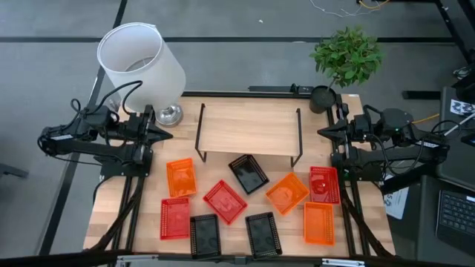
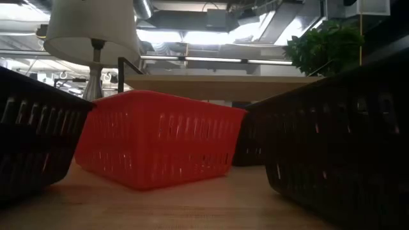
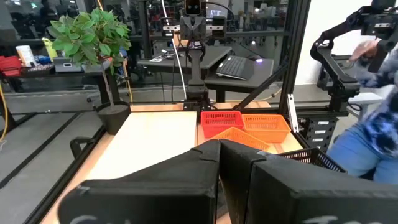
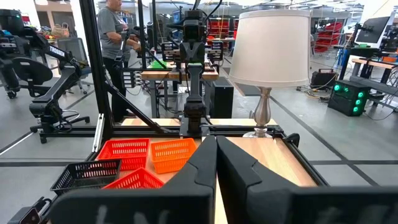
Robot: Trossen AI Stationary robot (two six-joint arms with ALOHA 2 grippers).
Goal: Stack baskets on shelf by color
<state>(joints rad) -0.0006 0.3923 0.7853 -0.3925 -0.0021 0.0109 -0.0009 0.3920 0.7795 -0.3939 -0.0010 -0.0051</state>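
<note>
Both arms wait at the worktop's [image 1: 371,230] flanks, left end effector [image 1: 167,134] and right end effector [image 1: 324,132] pinched shut and empty. The pale wood shelf [image 1: 249,127] sits bare between them. All nine perforated plastic baskets lie scattered toward six o'clock. Nearest the right arm is a red basket [image 1: 323,184], long axis twelve-to-six; nearest the left, an orange basket [image 1: 181,177].

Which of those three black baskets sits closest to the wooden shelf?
The tilted black basket, just in front of the shelf. The two other black baskets lie along the table's front edge.
</note>
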